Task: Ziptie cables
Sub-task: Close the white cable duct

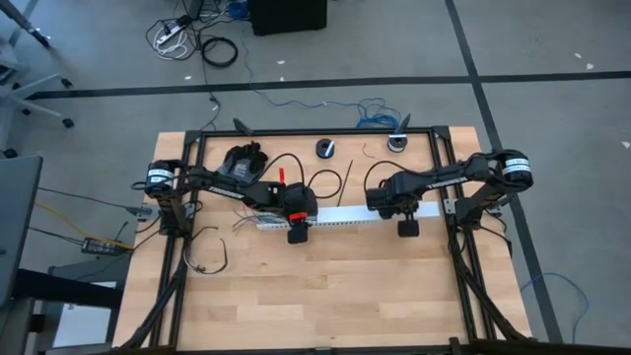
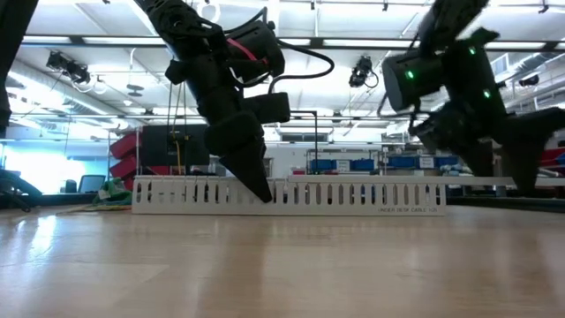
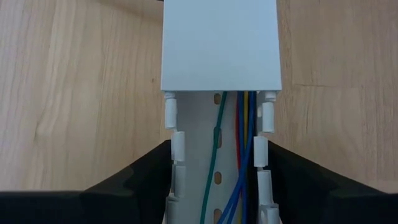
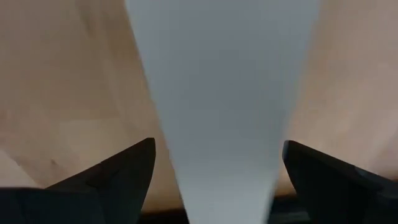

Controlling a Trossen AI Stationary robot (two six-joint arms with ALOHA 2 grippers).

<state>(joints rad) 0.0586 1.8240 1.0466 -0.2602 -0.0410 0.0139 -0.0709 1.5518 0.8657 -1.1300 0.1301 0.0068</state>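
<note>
- The left gripper (image 1: pixel 296 235) hangs low over the left part of the white slotted duct (image 1: pixel 340 219), which lies lengthwise across the middle of the wooden tabletop (image 1: pixel 325 296).
- In the left wrist view its jaws straddle the duct (image 3: pixel 217 124), one dark finger (image 3: pixel 146 177) outside each slotted wall; whether they press the walls I cannot tell.
- Inside the open stretch of duct lie thin wires (image 3: pixel 239 155), green, red, yellow and blue, running under the white cover (image 3: pixel 219 43).
- A few loose dark wires (image 1: pixel 212 258) lie on the tabletop to the left of the duct.
- The right gripper (image 1: pixel 407 228) sits over the duct's right end, jaws spread wide on either side of the cover (image 4: pixel 221 93) without touching it.
</note>
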